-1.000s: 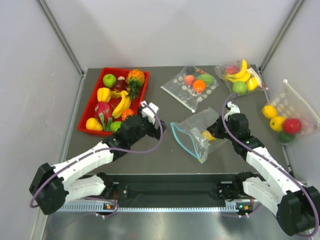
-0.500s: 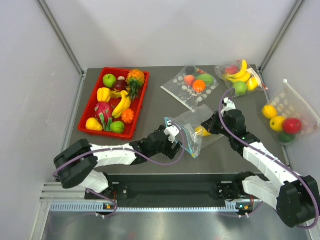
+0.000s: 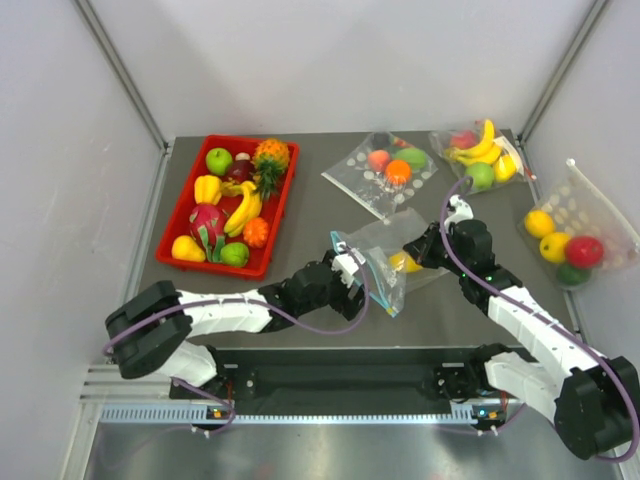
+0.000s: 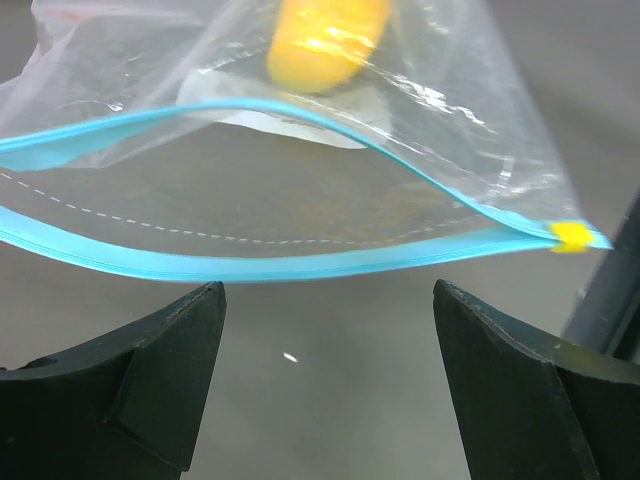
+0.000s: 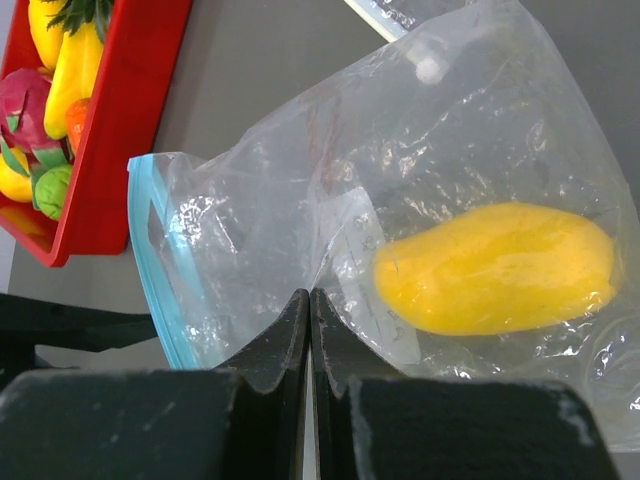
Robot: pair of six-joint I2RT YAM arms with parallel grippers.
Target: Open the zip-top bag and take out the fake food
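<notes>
The zip-top bag is clear, with a teal zip strip and its mouth gaping toward the left arm. A yellow fruit lies inside. My right gripper is shut on the bag's plastic next to the yellow fruit and holds it up off the table. My left gripper is open and empty at the bag's mouth. In the left wrist view the strip runs just beyond my gripper, with the fruit deeper in.
A red tray of fruits stands at the back left. A dotted bag of fruits, a bag with bananas and another fruit bag lie at the back and right. The tray's corner shows in the right wrist view.
My left arm has swung from the red tray across to the bag's mouth. The right gripper has lifted and drawn the bag slightly back, and the mouth has stayed open.
</notes>
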